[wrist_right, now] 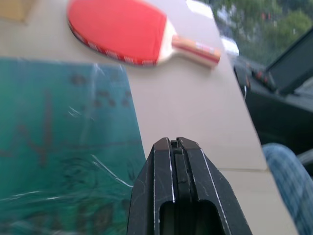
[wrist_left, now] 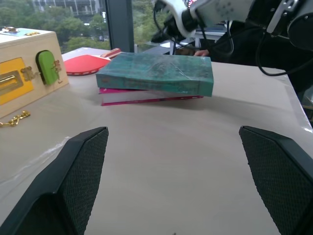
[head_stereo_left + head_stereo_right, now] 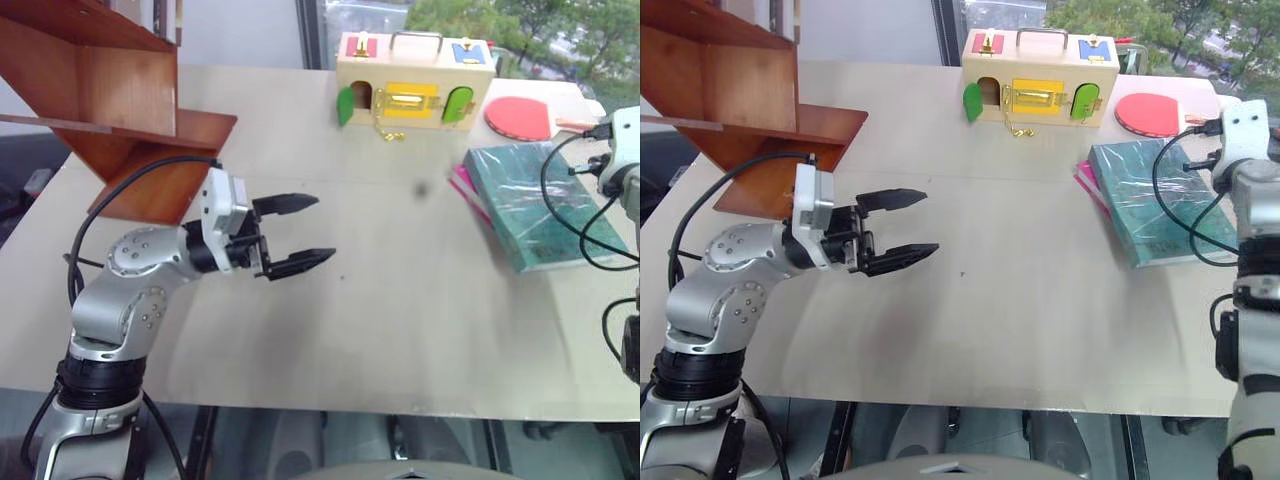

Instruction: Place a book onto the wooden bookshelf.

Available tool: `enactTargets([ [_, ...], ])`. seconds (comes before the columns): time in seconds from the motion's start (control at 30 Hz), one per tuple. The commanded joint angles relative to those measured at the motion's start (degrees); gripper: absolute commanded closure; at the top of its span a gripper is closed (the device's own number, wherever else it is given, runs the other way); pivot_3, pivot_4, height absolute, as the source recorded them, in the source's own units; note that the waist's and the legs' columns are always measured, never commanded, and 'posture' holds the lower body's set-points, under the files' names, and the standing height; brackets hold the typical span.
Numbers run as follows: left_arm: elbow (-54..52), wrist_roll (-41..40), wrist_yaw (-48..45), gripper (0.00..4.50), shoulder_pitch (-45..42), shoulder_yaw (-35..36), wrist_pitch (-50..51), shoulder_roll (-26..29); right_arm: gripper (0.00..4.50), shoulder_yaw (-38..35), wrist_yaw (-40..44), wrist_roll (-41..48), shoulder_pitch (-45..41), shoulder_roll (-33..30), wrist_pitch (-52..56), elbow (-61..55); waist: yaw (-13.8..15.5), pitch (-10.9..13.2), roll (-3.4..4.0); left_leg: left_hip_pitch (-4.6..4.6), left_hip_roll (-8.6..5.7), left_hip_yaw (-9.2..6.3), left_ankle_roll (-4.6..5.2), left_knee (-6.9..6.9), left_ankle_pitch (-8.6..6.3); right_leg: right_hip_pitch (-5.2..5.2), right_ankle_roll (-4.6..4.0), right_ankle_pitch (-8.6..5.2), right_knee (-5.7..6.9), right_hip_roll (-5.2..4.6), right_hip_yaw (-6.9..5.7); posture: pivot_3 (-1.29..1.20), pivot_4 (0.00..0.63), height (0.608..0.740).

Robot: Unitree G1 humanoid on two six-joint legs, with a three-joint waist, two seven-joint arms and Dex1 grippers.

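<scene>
Lying atop a pink book, the teal-green plastic-wrapped book [image 3: 540, 205]; left tool [image 3: 300, 233] wide, right tool [image 1: 176, 147] closed, empty.

Pale table [image 3: 400, 330]; window [image 3: 560, 30] behind, green trees outside.

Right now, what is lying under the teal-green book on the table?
A smaller magenta-pink book lies under the teal-green book, its edges showing along one side. Its cover is hidden by the book on top.
</scene>
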Motion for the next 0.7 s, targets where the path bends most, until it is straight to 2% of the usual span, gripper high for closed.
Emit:
enactTargets([
  [0.03, -4.2, -0.9, 1.4, 0.00, 1.3, 1.0, 0.2, -0.1, 4.42, 1.0, -1.2, -3.7, -5.5, -1.0, -7.4, 11.2, 0.0, 0.0, 0.05, 0.00, -0.01, 0.02, 0.01, -0.02, -0.01, 0.00, 0.00, 0.00, 0.02, -0.01, 0.02, 0.00, 0.150, 0.740],
  [0.2, -6.2, -1.4, 3.1, 0.00, 3.5, 2.1, 0.6, 0.1, 4.42, 1.0, 3.4, -4.1, -8.9, -0.2, -8.6, 18.9, -0.1, 0.0, 0.08, 0.10, -0.01, 0.07, 0.06, 0.09, -0.03, 0.04, 0.02, 0.01, 0.18, -0.02, 0.08, 0.00, 0.150, 0.740],
  [0.47, -6.9, -1.8, 4.0, 0.00, 4.5, 2.4, 0.4, 0.1, 4.42, 0.9, 9.7, -4.2, -8.8, 0.9, -7.6, 18.2, -0.2, 0.0, 0.08, 0.35, 0.03, 0.27, 0.29, 0.08, -0.17, 0.10, 0.02, 0.01, 0.30, 0.02, 0.35, 0.00, 0.150, 0.740],
  [0.7, -6.7, -2.6, 3.8, 0.00, 4.0, 1.9, 0.7, 0.0, 4.42, -1.3, 4.6, -3.9, -9.6, -0.2, -11.3, 18.0, -0.1, 0.0, 0.08, 0.35, 0.03, 0.34, 0.21, 0.09, -0.13, 0.10, 0.03, 0.02, 0.29, 0.01, 0.42, 0.00, 0.150, 0.740],
])
